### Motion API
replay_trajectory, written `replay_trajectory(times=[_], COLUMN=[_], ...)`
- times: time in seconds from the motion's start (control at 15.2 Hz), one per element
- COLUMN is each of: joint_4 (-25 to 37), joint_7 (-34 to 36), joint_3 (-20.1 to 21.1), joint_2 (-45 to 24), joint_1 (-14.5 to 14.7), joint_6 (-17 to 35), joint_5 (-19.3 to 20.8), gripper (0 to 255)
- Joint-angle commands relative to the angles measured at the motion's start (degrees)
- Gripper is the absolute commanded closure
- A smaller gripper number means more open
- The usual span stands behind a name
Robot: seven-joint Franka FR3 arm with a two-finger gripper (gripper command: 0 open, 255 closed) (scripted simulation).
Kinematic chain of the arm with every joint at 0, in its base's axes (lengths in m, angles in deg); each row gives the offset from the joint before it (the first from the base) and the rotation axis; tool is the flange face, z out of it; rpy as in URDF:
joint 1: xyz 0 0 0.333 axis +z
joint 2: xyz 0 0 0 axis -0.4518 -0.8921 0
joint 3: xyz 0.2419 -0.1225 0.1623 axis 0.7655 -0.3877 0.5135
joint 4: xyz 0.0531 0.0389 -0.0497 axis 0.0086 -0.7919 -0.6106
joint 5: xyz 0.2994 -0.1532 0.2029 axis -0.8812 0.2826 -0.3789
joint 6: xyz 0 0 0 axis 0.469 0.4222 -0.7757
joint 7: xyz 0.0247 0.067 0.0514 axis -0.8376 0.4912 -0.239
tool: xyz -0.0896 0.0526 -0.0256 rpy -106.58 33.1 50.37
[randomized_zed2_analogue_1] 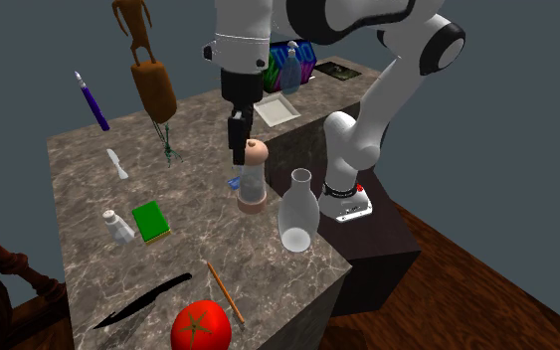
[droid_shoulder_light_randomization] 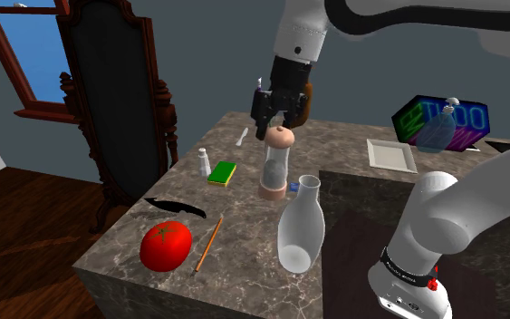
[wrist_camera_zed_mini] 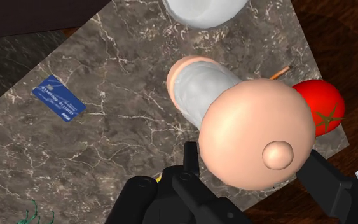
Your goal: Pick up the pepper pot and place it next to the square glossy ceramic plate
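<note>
tomato (randomized_zed2_analogue_1: 201,330): cut by bottom edge, second exterior view; wrist view, half behind pepper pot (wrist_camera_zed_mini: 254,133) cap
pencil (wrist_camera_zed_mini: 282,69): wrist view, only the tip clear of pepper pot
blue card (droid_shoulder_light_randomization: 293,186): shoulder view, between pepper pot base and glass carafe; print too small to read
glass carafe (wrist_camera_zed_mini: 204,9): wrist view, cut by picture edge
mirror (droid_shoulder_light_randomization: 108,91): top cut off, shoulder view
neon sign (droid_shoulder_light_randomization: 411,118): partly behind clear bottle (droid_shoulder_light_randomization: 439,129), lettering unreadable
green item (wrist_camera_zed_mini: 34,213): cut off at edge, cannot tell what

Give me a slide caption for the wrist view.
Gripper over the upright pepper pot on a marble counter, tomato and blue card nearby.
</note>
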Motion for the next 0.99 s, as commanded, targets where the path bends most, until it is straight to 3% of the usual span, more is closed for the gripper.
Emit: replay_trajectory(times=[0.0,0.92], joint_4=[1.98,16.86], joint_7=[0.35,2.29], joint_3=[-0.05,-0.61], joint_2=[-0.52,-5.27], joint_1=[-0.08,-0.73], joint_6=[-1.44,-11.50], joint_5=[0.19,1.51], gripper=[255,255])
